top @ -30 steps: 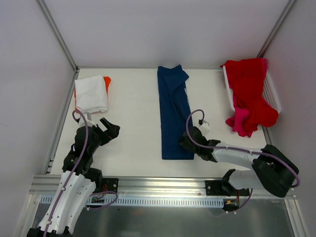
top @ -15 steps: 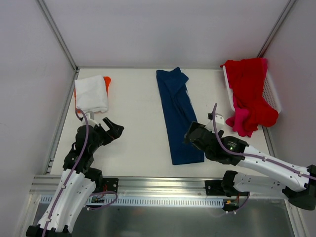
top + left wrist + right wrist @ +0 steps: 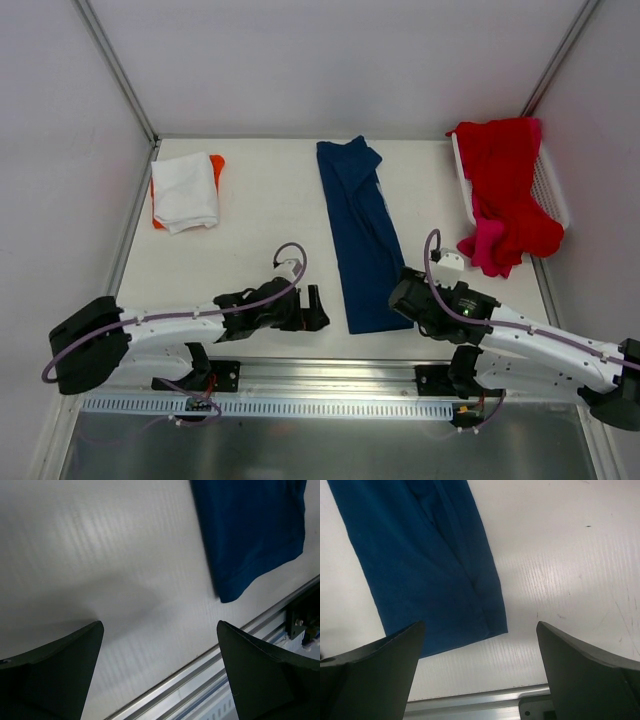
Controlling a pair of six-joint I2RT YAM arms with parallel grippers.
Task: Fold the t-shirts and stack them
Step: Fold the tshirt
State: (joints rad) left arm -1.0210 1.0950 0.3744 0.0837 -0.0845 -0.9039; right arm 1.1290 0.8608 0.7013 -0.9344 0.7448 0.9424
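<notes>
Item 1, navy t-shirt (image 3: 362, 240): centre of the table (image 3: 260, 230), laid as 1 long narrow strip running far to near, sides turned in, near hem close to the front edge. Judged half folded; it lies lengthwise so the short ends can be brought together.
Item 2, finished stack: white t-shirt (image 3: 185, 192) folded on top of orange t-shirt (image 3: 217, 162), far left corner, well apart from the strip. Judged put there to keep the middle free for folding.
Item 3, waiting stock: red t-shirt (image 3: 505, 180) and pink t-shirt (image 3: 487, 245), unfolded, heaped in and spilling over the white mesh basket (image 3: 552, 190) at far right.
Left gripper (image 3: 160, 625): fingers apart, holding nothing, low over bare table just beside the hem's near left corner.
Right gripper (image 3: 480, 625): fingers apart, holding nothing, above the hem's near right corner.
Reason for placement: the 2 grippers flank the 2 near corners, judged ready to pinch each and carry the hem toward the far end.
Obstructions: nothing lies between either gripper and its corner. The pink t-shirt hangs near the right arm, and the metal rail (image 3: 330, 372) runs just past the table edge.
Tally: 2 stacked, 1 in progress, 2 to come.
</notes>
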